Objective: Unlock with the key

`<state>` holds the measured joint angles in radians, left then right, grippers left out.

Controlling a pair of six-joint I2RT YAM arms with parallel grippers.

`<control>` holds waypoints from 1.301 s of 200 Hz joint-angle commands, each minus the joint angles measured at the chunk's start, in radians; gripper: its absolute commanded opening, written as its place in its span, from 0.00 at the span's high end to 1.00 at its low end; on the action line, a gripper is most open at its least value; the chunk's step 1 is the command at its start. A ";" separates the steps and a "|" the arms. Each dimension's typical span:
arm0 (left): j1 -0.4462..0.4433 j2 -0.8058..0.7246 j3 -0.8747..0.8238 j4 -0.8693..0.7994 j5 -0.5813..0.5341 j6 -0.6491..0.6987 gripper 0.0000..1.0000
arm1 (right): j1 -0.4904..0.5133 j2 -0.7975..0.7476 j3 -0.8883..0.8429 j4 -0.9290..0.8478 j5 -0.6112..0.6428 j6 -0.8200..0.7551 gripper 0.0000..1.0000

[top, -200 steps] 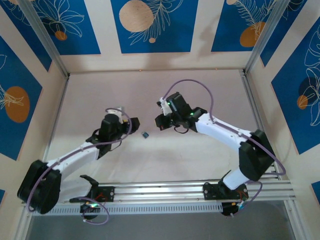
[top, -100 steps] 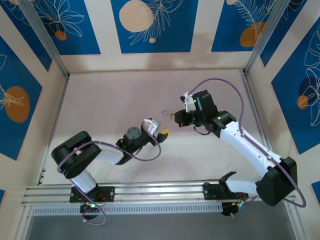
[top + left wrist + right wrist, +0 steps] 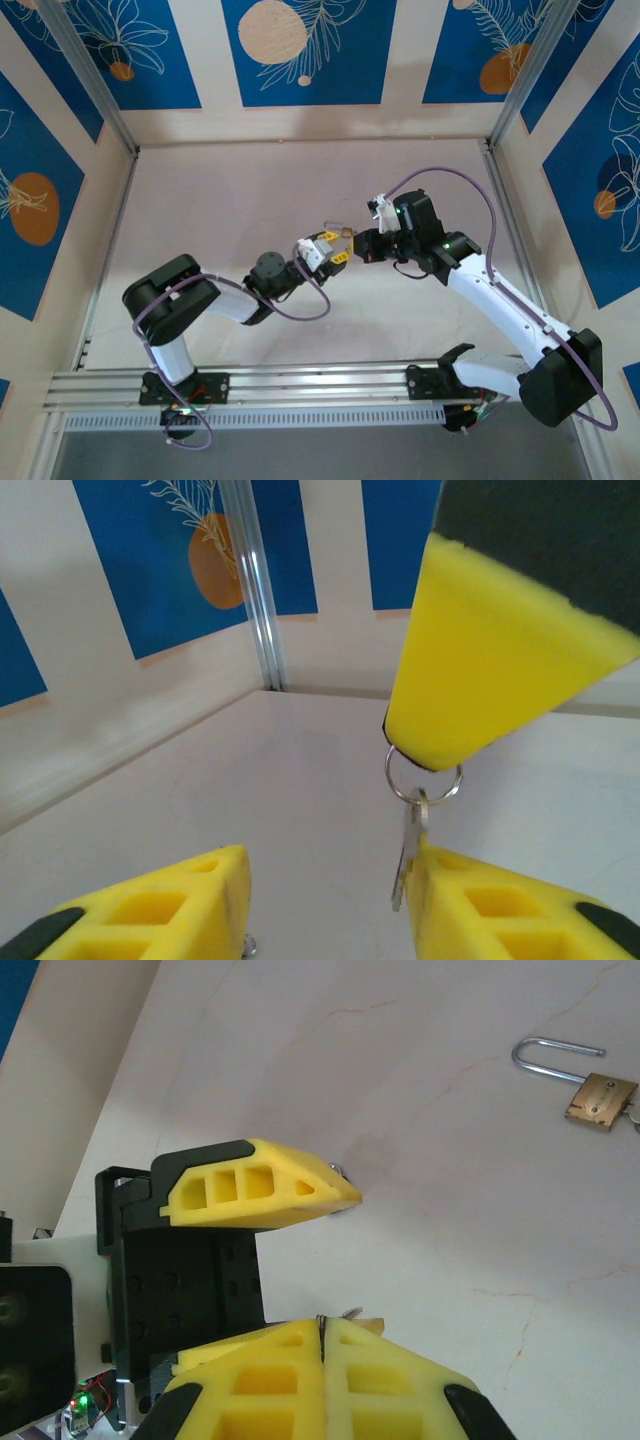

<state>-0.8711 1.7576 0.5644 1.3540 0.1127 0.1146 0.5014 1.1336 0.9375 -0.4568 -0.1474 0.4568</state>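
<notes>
Right gripper [image 3: 322,1332] pinches ringed silver key [image 3: 408,845].
Left gripper [image 3: 330,870] fingers apart, key maybe touching one; right wrist adds brass padlock [image 3: 592,1096] on table [image 3: 450,1210].

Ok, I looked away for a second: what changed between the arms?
The left end effector swung in to the middle, meeting the right end effector, its jaws narrowing around the hanging key. The right one drew back slightly rightward. Unchanged: it stays shut on the key ring.

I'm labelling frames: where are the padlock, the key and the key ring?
padlock [image 3: 598,1100], right wrist view, brass body.
key [image 3: 404,865], left wrist view, blade.
key ring [image 3: 389,778], left wrist view, left arc.
</notes>
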 commanded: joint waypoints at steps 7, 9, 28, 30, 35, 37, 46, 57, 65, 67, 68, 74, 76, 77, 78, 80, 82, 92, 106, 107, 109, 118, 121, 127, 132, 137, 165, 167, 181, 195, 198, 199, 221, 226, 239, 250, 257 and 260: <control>-0.008 0.015 0.017 0.047 0.041 0.009 0.58 | -0.012 -0.016 -0.012 0.024 -0.039 0.019 0.97; -0.008 0.014 0.016 0.047 0.043 0.010 0.58 | -0.013 -0.016 -0.012 0.024 -0.038 0.019 0.97; -0.008 0.012 0.011 0.039 0.051 0.010 0.58 | -0.018 -0.014 -0.011 0.032 -0.039 0.022 0.98; -0.009 0.012 0.010 0.039 0.052 0.010 0.58 | -0.018 -0.014 -0.011 0.032 -0.040 0.022 0.97; -0.008 0.012 0.009 0.037 0.055 0.007 0.58 | -0.018 -0.014 -0.009 0.035 -0.040 0.023 0.97; -0.009 0.011 0.009 0.037 0.056 0.006 0.58 | -0.018 -0.014 -0.009 0.036 -0.040 0.023 0.97; -0.010 0.008 0.008 0.033 0.060 0.008 0.58 | -0.020 -0.012 -0.007 0.039 -0.042 0.023 0.97; -0.010 0.006 0.009 0.029 0.064 0.008 0.58 | -0.019 -0.010 -0.005 0.040 -0.046 0.023 0.98; -0.011 0.005 0.011 0.025 0.067 0.008 0.59 | -0.021 -0.009 -0.005 0.040 -0.047 0.023 0.98; -0.012 0.005 0.011 0.025 0.067 0.008 0.59 | -0.020 -0.009 -0.005 0.040 -0.049 0.024 0.98; -0.012 0.005 0.012 0.024 0.067 0.008 0.59 | -0.019 -0.009 -0.005 0.040 -0.049 0.025 0.98; -0.014 0.005 0.013 0.021 0.068 0.009 0.59 | -0.018 -0.009 -0.007 0.042 -0.049 0.026 0.98; -0.014 0.002 0.013 0.021 0.068 0.010 0.59 | -0.019 -0.009 -0.007 0.042 -0.049 0.027 0.98; -0.014 0.002 0.013 0.021 0.070 0.010 0.59 | -0.019 -0.010 -0.006 0.043 -0.048 0.027 0.98; -0.013 0.002 0.014 0.020 0.070 0.011 0.59 | -0.019 -0.010 -0.006 0.043 -0.050 0.027 0.98; -0.015 0.002 0.015 0.019 0.072 0.011 0.59 | -0.020 -0.009 -0.006 0.044 -0.051 0.028 0.98; -0.017 0.002 0.016 0.016 0.073 0.013 0.59 | -0.020 -0.010 -0.008 0.044 -0.052 0.028 0.98; -0.019 0.002 0.018 0.009 0.077 0.018 0.60 | -0.020 -0.011 -0.009 0.047 -0.053 0.030 0.98; -0.022 0.006 0.022 -0.003 0.099 0.025 0.61 | -0.019 -0.011 -0.014 0.053 -0.057 0.033 0.98; -0.022 0.006 0.022 -0.003 0.100 0.025 0.61 | -0.019 -0.011 -0.014 0.053 -0.057 0.032 0.98; -0.021 0.007 0.022 -0.005 0.104 0.026 0.62 | -0.020 -0.010 -0.015 0.054 -0.058 0.032 0.98; -0.022 0.011 0.022 -0.005 0.110 0.026 0.64 | -0.019 -0.009 -0.018 0.059 -0.060 0.032 0.98; -0.023 0.011 0.022 -0.003 0.110 0.026 0.64 | -0.019 -0.010 -0.019 0.060 -0.060 0.034 0.98; -0.023 0.015 0.019 0.004 0.106 0.025 0.65 | -0.019 -0.009 -0.019 0.061 -0.060 0.034 0.98; -0.023 0.017 0.017 0.008 0.100 0.024 0.66 | -0.020 -0.009 -0.020 0.063 -0.060 0.034 0.98; -0.023 0.019 0.014 0.019 0.094 0.020 0.67 | -0.020 -0.009 -0.020 0.063 -0.061 0.034 0.98; -0.023 0.020 0.012 0.039 0.085 0.015 0.73 | -0.020 -0.009 -0.022 0.061 -0.064 0.034 0.98; -0.023 0.021 0.012 0.039 0.085 0.016 0.73 | -0.020 -0.009 -0.022 0.061 -0.064 0.034 0.98; -0.025 0.025 0.013 0.046 0.084 0.015 0.75 | -0.020 -0.011 -0.027 0.061 -0.063 0.036 0.98; -0.025 0.029 0.014 0.047 0.081 0.016 0.79 | -0.021 -0.012 -0.031 0.063 -0.064 0.039 0.98; -0.025 0.030 0.013 0.048 0.081 0.016 0.80 | -0.020 -0.013 -0.032 0.063 -0.063 0.040 0.98; -0.025 0.031 0.012 0.047 0.081 0.017 0.80 | -0.020 -0.013 -0.032 0.063 -0.062 0.040 0.98; -0.025 0.034 0.008 0.051 0.071 0.022 0.83 | -0.021 -0.015 -0.034 0.064 -0.060 0.040 0.98; -0.024 0.034 0.008 0.052 0.069 0.022 0.85 | -0.021 -0.014 -0.034 0.064 -0.060 0.041 0.98; -0.025 0.035 0.008 0.052 0.068 0.023 0.89 | -0.021 -0.015 -0.037 0.064 -0.056 0.041 0.98; -0.025 0.035 0.008 0.051 0.068 0.026 0.93 | -0.021 -0.017 -0.040 0.065 -0.052 0.041 0.98; -0.024 0.036 0.008 0.050 0.071 0.029 0.96 | -0.021 -0.018 -0.042 0.066 -0.045 0.042 0.98; -0.025 0.037 0.010 0.050 0.071 0.029 0.97 | -0.021 -0.018 -0.043 0.067 -0.045 0.044 0.98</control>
<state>-0.8852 1.7779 0.5655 1.3575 0.1791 0.1345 0.4847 1.1336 0.9150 -0.4042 -0.1875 0.4843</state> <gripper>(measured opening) 0.070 0.064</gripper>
